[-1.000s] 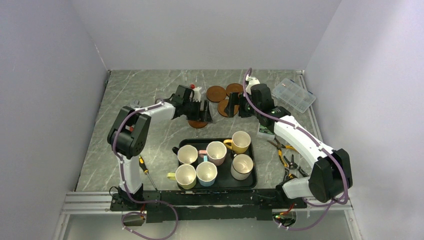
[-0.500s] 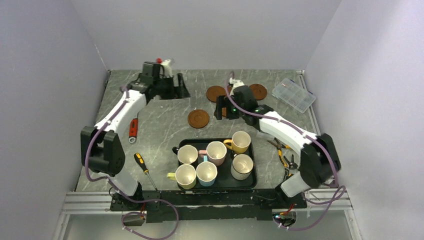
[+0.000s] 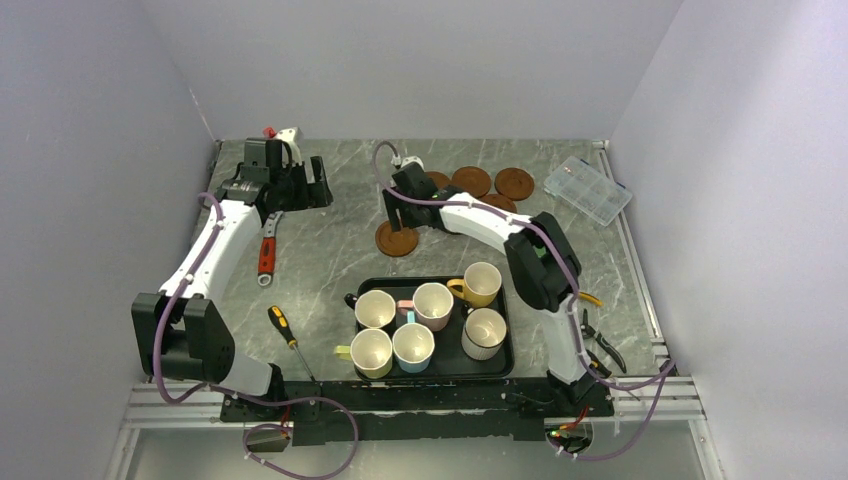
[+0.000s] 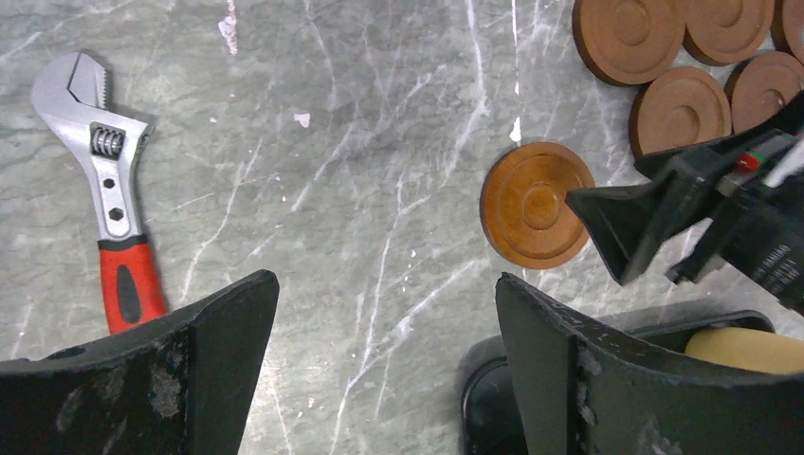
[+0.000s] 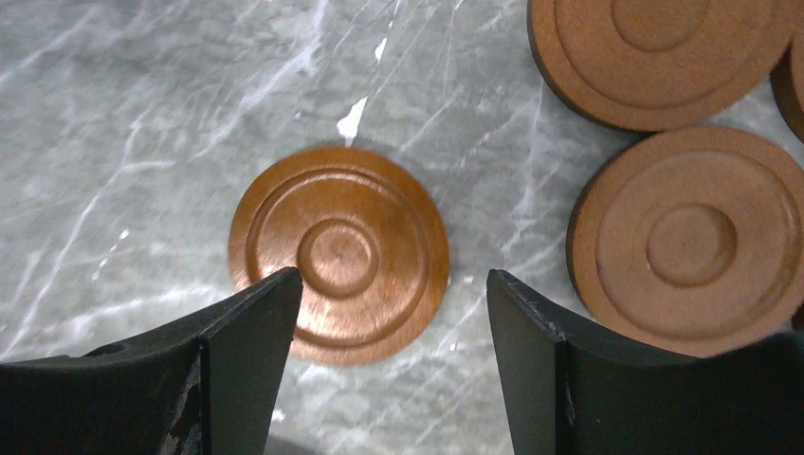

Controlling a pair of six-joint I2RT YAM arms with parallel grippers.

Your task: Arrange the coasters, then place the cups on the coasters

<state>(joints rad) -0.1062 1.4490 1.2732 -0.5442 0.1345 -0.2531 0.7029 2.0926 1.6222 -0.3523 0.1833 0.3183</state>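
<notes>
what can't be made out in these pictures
Top view: the right arm covers part of the reddish-brown round coasters, count unsure; clear plastic compartment box: contents too small.
Right wrist view: the top coaster is cut off by the frame edge.
Left wrist view: a finger of the left gripper hides most of the black rectangular tray and yellow mug.
</notes>
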